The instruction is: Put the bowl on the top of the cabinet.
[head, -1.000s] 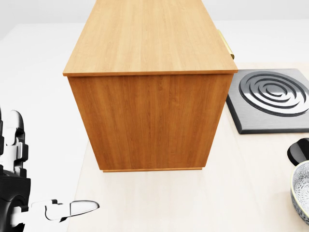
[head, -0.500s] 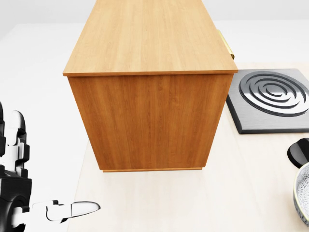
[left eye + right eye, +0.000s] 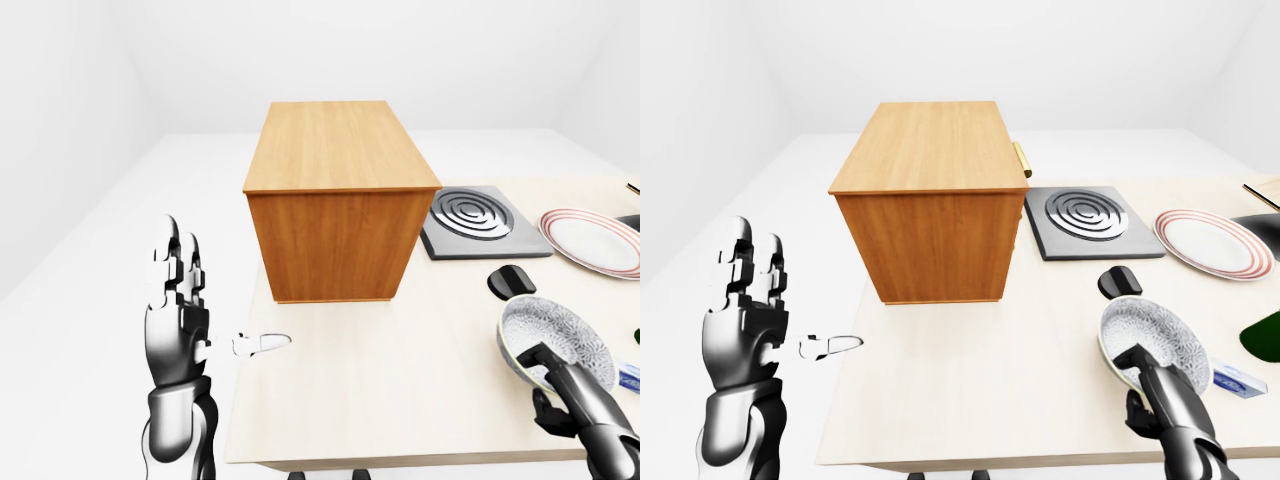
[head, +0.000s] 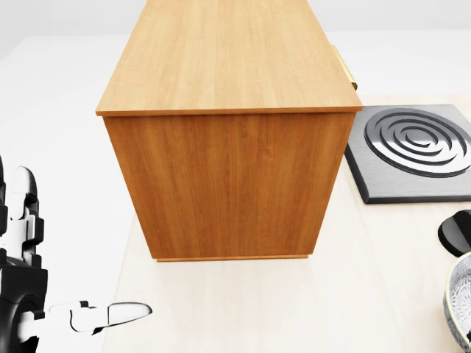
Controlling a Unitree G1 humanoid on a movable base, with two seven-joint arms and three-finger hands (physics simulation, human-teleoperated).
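Observation:
The patterned grey-and-white bowl (image 3: 556, 336) is tilted just above the table at the lower right of the left-eye view. My right hand (image 3: 556, 378) is shut on its near rim, thumb inside and fingers underneath. Only the bowl's edge (image 4: 462, 294) shows in the head view. The wooden cabinet (image 3: 335, 158) stands at the table's upper left, and its flat top is bare. My left hand (image 3: 205, 300) is raised beside the table's left edge, well left of and below the cabinet. Its fingers point up, its thumb points right, and it is open and holds nothing.
A dark burner slab with silver rings (image 3: 478, 215) lies right of the cabinet, and a red-rimmed plate (image 3: 592, 240) lies further right. A small black object (image 3: 511, 280) sits just above the bowl. A green shape (image 3: 1268, 335) and a small blue packet (image 3: 1238, 380) lie at the right edge of the pale table (image 3: 400, 390).
In the head view the bowl's edge has slipped slightly down. The left hand has hardly moved. The cabinet and camera have not moved.

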